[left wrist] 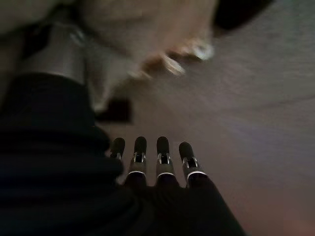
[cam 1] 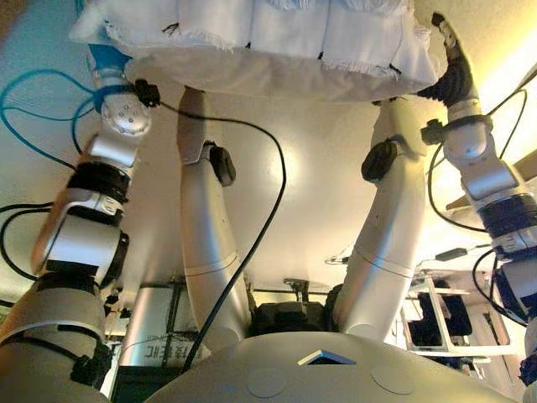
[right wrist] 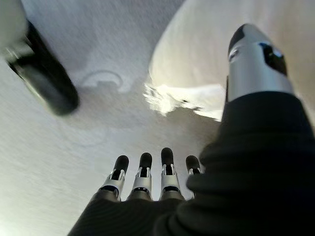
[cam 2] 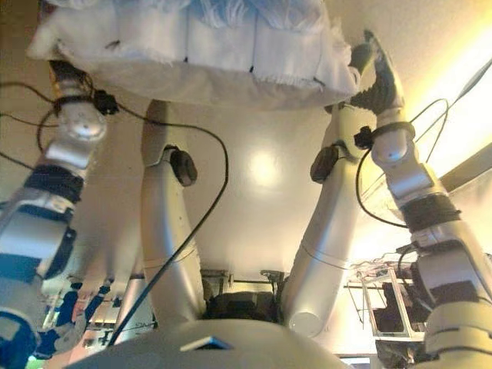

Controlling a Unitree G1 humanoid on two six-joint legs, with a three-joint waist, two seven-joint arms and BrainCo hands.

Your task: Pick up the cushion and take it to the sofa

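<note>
At the left end of the white, fringed fabric cushion (cam 1: 252,42), the left hand (left wrist: 157,162) presses in with straight fingers, thumb along the cushion's edge. At the cushion's right end, the right hand (right wrist: 147,177) does likewise, so the cushion hangs squeezed between both, above the pale floor (cam 1: 310,193).

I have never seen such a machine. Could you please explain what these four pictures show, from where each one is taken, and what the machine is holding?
This is a humanoid robot with two silver arms. Two pictures come from cameras in its head, looking down; the other two come from cameras on its wrists. A white cushion with frayed edges is carried between the arms. The left hand and the right hand press against its two ends; the wrist views show the fingers fairly straight, with the thumb on the cushion. Below is a pale floor. No sofa shows.
</note>
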